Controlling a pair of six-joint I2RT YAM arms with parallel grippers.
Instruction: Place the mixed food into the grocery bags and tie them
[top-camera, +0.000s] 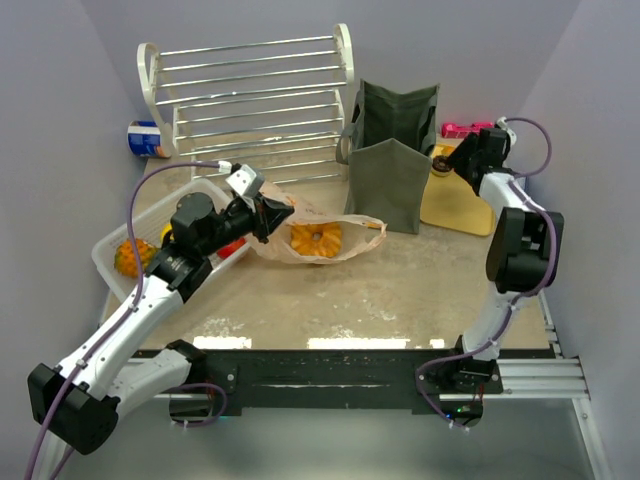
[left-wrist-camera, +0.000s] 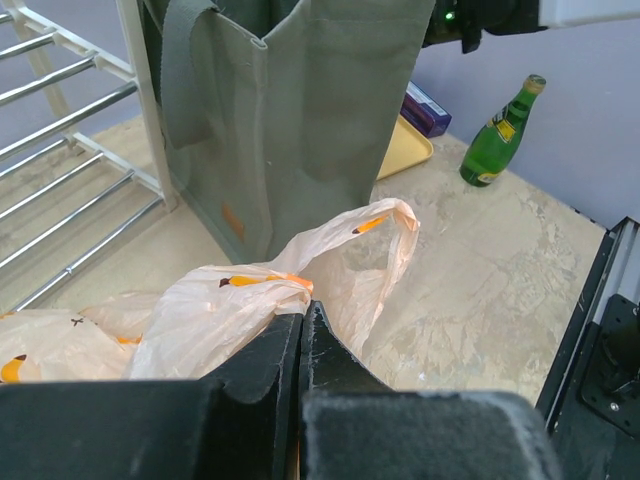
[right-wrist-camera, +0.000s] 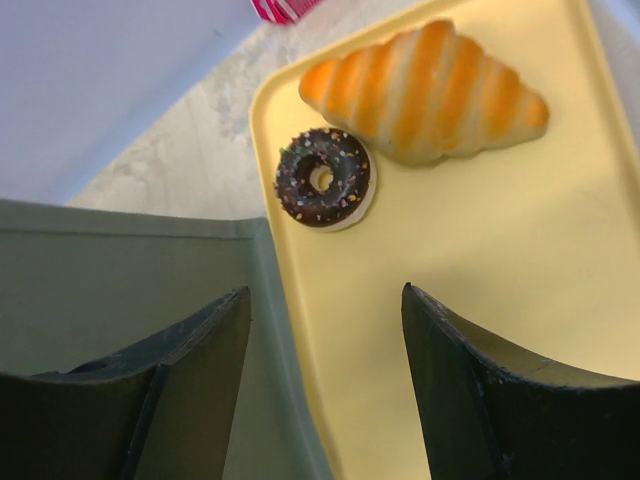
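Observation:
The thin peach plastic bag (top-camera: 318, 241) with orange print lies in the middle of the table, something orange showing through it. My left gripper (top-camera: 281, 213) is shut at the bag's left edge, and in the left wrist view the film (left-wrist-camera: 225, 310) bunches right at the tip line of the closed jaws (left-wrist-camera: 303, 312). The olive-green tote (top-camera: 393, 165) stands upright behind the bag. My right gripper (top-camera: 456, 158) hangs open beside the tote's right side; its fingers (right-wrist-camera: 325, 300) are over a yellow tray (right-wrist-camera: 500, 300) holding a chocolate donut (right-wrist-camera: 325, 180) and a croissant (right-wrist-camera: 430, 90).
A white basket (top-camera: 115, 272) at the left holds orange and red fruit. A white slatted rack (top-camera: 250, 90) stands at the back, a blue can (top-camera: 148, 138) to its left. A green bottle (left-wrist-camera: 500, 135) and a purple packet (left-wrist-camera: 430, 108) sit near the tray, and something pink (top-camera: 455, 129) lies behind it.

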